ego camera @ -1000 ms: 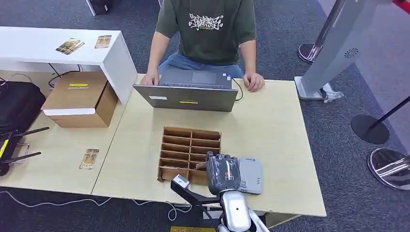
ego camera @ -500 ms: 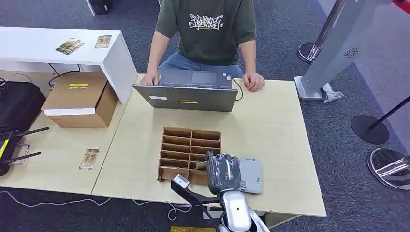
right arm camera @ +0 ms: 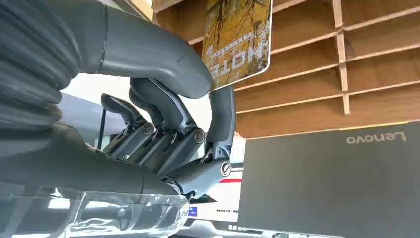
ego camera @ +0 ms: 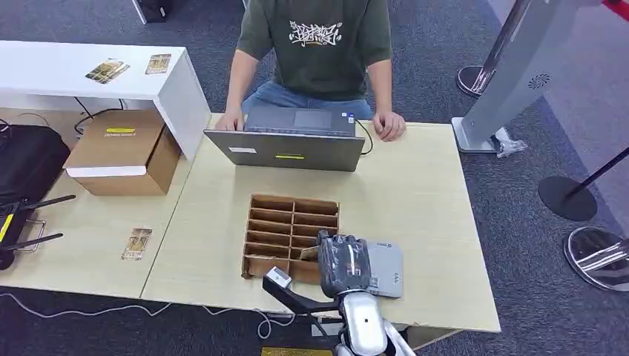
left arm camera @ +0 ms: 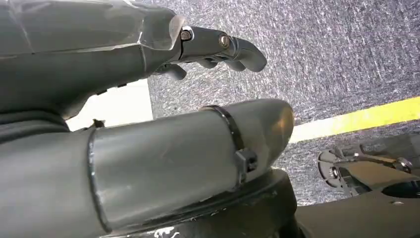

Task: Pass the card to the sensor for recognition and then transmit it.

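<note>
One card (right arm camera: 237,39) sits pinched in the right hand (right arm camera: 163,124).

Illumination in the head view is bright, even and diffuse, so the pale surface (ego camera: 415,193) shows no glare, and just a thin soft shadow lies at the base of the laptop (ego camera: 285,150). In the right wrist view the card (right arm camera: 237,39) and the divider box (right arm camera: 322,74) behind it are sharp and warmly lit, while the right hand (right arm camera: 163,124) holding the card is shaded on its underside, with a washed-out bright patch behind its fingers. In the left wrist view the left hand (left arm camera: 148,99) is close to the lens and soft in focus, with a dull highlight on the thumb; the carpet (left arm camera: 337,54) beyond it is evenly lit and grainy.
</note>
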Motion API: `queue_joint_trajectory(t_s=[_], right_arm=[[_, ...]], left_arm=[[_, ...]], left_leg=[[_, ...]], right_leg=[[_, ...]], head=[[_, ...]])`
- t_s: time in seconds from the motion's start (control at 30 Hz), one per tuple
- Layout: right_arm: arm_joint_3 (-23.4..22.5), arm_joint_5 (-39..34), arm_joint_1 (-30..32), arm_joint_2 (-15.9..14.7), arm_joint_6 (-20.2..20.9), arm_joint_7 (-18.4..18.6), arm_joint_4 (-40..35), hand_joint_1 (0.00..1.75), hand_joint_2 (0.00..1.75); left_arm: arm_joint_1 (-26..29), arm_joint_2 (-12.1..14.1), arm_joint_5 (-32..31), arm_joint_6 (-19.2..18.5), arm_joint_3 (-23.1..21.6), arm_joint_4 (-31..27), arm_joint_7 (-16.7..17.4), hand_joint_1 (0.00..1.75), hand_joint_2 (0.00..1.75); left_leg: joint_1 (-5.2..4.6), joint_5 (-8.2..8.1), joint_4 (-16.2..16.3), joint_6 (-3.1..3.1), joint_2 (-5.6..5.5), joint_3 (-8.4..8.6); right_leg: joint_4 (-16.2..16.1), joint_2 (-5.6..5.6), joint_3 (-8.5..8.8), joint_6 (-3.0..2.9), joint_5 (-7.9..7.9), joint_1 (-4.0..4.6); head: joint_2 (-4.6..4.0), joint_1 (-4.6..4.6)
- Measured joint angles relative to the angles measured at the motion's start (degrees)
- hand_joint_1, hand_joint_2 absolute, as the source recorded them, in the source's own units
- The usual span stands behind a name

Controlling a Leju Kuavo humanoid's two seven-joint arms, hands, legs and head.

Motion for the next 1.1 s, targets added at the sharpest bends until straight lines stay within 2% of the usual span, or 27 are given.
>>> queue_joint_trajectory(t_s=[0.83,0.93,1.1], right_arm=[[-0.2,-0.4,0.4,-0.4,0.4,0.3,-1.1,1.75,1.75],[-0.6,-0.5,3.7,-1.6,0.3,0.4,-2.3,1.75,1.75],[-0.7,-0.5,5.6,-2.8,0.4,0.1,-3.1,1.75,1.75]], left_arm=[[0.1,0.2,-0.2,-0.1,0.0,0.0,0.0,0.0,0.0],[0.2,0.2,-0.2,-0.2,0.0,0.0,0.0,0.0,0.0],[0.2,0.2,-0.1,-0.3,0.0,0.0,0.0,0.0,0.0]], left_leg=[[0.0,0.0,0.0,0.0,0.0,-0.01],[-0.01,-0.03,0.0,0.04,-0.18,-0.04],[-0.01,-0.13,0.0,-0.07,-0.09,0.05]], right_leg=[[0.0,0.01,0.01,0.0,0.0,0.0],[0.0,-0.22,0.14,0.01,-0.06,0.0],[0.0,-0.09,0.15,0.0,-0.06,0.0]], head=[[0.0,-0.02],[0.0,0.04],[0.0,0.02]])
